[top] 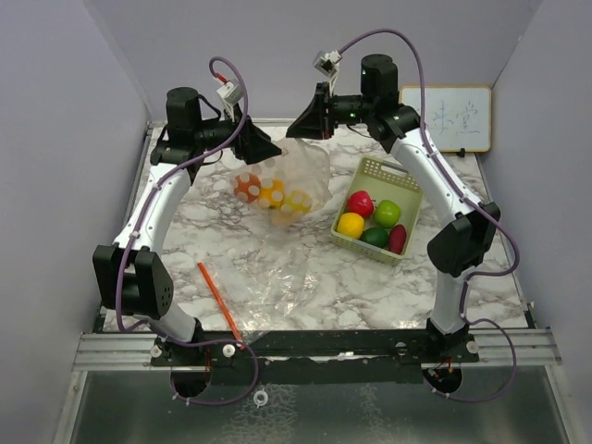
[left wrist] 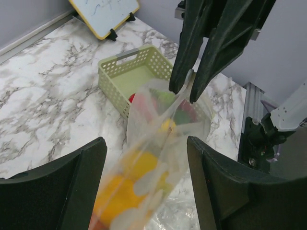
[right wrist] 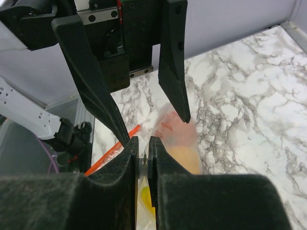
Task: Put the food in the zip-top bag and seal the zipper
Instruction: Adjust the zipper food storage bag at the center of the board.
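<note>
Nearest, at the lower left of the top view, an orange stick (top: 217, 301) lies loose on the marble table (top: 370, 287), right beside some clear plastic lying flat. Further in, at the centre of the frame, the clear bag (top: 298, 171) is lifted at its far edge and sags toward the table, with three pieces of food (top: 271, 194) inside it: one orange-red with pale spots and two yellow. To the right of the bag sits the pale green basket (top: 377, 167), which holds five more pieces: red, light green, yellow, dark green and dark red. Beyond the bag, the right gripper (right wrist: 143, 141) is clamped tight on the thin plastic edge at the bag's top and holds it up. The left gripper (left wrist: 145, 141) faces it from the left with its jaws part open. The bag hangs blurred between its fingers (left wrist: 72, 182), and I cannot tell whether they touch the plastic. At the far upper right a small whiteboard (top: 447, 118) leans against the wall. My judgement is that filling is in hand and about half done, with sealing not yet begun. The next move would call for the free left gripper to reach across to the basket, close on one round, glossy piece and drop it through the mouth while the right one holds the edge up.
</note>
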Robot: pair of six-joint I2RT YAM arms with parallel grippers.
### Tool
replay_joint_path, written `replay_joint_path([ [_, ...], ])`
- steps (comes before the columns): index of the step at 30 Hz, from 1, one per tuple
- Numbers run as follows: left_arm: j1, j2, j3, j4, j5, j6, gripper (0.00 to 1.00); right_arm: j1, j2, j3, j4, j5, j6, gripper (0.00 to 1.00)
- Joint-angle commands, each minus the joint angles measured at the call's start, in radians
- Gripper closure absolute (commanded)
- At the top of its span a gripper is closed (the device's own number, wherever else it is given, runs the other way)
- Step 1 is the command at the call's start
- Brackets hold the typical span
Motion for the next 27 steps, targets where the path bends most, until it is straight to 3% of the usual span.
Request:
replay_joint_path([
  [1,-0.023,-0.027,-0.027,0.119,0.097,-0.012,0.27,0.002,-0.032,-0.019,0.063,-0.117,0.033,0.98],
  [10,-0.084,-0.028,-0.081,0.237,0.187,-0.071,0.30,0.002,-0.016,-0.010,0.043,-0.172,0.049,0.98],
  [15,-0.097,-0.017,-0.064,0.251,0.159,-0.093,0.46,0.002,-0.009,-0.004,0.026,-0.165,0.045,0.98],
  [18,-0.101,-0.004,-0.058,0.263,0.162,-0.104,0.68,0.002,-0.006,-0.002,0.021,-0.167,0.040,0.98],
  [19,-0.101,0.000,-0.059,0.274,0.170,-0.113,0.78,0.002,-0.006,0.000,0.020,-0.168,0.039,0.98],
  [20,-0.101,0.003,-0.063,0.291,0.175,-0.129,0.95,0.002,-0.004,0.001,0.017,-0.166,0.036,0.98],
  [21,-0.101,0.002,-0.067,0.309,0.173,-0.146,1.00,0.002,-0.002,0.001,0.013,-0.164,0.032,0.98],
  [27,-0.100,0.001,-0.085,0.347,0.170,-0.181,1.00,0.002,0.012,0.010,-0.002,-0.148,0.023,0.98],
])
